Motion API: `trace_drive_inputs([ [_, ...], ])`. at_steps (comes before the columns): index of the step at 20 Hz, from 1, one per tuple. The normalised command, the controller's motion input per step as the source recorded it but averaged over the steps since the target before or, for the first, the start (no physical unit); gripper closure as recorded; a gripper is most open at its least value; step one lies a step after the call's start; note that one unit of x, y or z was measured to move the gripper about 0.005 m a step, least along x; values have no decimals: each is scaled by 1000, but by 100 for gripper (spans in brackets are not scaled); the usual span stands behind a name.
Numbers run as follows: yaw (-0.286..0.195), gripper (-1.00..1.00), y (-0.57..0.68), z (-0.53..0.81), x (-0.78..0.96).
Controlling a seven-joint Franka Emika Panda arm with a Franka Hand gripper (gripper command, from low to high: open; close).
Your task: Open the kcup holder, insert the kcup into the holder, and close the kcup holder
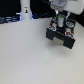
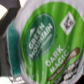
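Exterior view: one arm, gripper [image 1: 59, 20] poised directly above one black holder [image 1: 61, 34] on the white table [image 1: 25, 55]; tray seems open.

Wrist view: one pod [image 2: 45, 40], green lid filling the frame, seemingly pinched by the fingers, though the grip itself is hidden.

Advice: centre it over a free slot, lower straight, release gently.

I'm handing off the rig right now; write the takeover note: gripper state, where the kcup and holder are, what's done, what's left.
Gripper: poised above the kcup holder; whether the jaws are shut cannot be told from the exterior view.
Kcup: its green Green Mountain lid fills the wrist view, so it appears to be at the gripper.
Holder: on the white table, tray pulled out toward the camera.
Done: holder looks open.
Left: seat the kcup in a slot, then close the holder.
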Motion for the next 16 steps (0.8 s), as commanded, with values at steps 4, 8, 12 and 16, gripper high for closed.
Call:
trace_drive_inputs([
  [4, -41, 100, 6, 213, 439],
  [8, 10, 100, 68, -41, 94],
  [12, 28, 100, 117, -153, 34],
  [16, 40, 100, 55, -184, 5],
])
